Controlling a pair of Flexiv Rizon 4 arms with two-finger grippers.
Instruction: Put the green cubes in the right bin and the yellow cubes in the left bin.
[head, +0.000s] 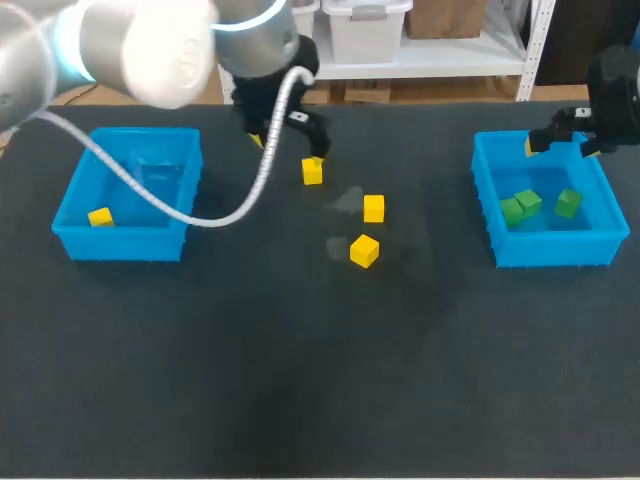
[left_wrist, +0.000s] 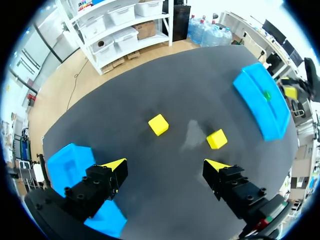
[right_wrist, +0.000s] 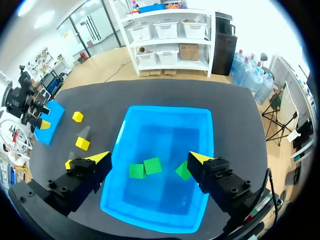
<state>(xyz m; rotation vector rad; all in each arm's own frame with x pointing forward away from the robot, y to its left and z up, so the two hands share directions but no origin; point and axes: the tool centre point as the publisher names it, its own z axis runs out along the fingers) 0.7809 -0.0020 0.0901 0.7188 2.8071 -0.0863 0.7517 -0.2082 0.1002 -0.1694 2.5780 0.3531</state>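
Note:
Three yellow cubes (head: 312, 172) (head: 373, 208) (head: 364, 250) lie on the dark table between the bins. My left gripper (head: 288, 140) hangs open over the farthest of them, holding nothing. Ahead of the left gripper (left_wrist: 166, 167), its wrist view shows two yellow cubes (left_wrist: 158, 124) (left_wrist: 217, 139). The left bin (head: 70, 205) holds one yellow cube (head: 100, 216). The right bin (head: 490, 190) holds three green cubes (head: 512, 210) (head: 528, 202) (head: 568, 202). My right gripper (head: 558, 146) stands open and empty above that bin's far side. Below the right gripper (right_wrist: 150, 159) lie the green cubes (right_wrist: 152, 165).
The blue bins sit at the table's left and right sides. The left arm's white cable (head: 200, 215) loops over the left bin's right wall. Bare dark tabletop (head: 300, 380) stretches across the near half.

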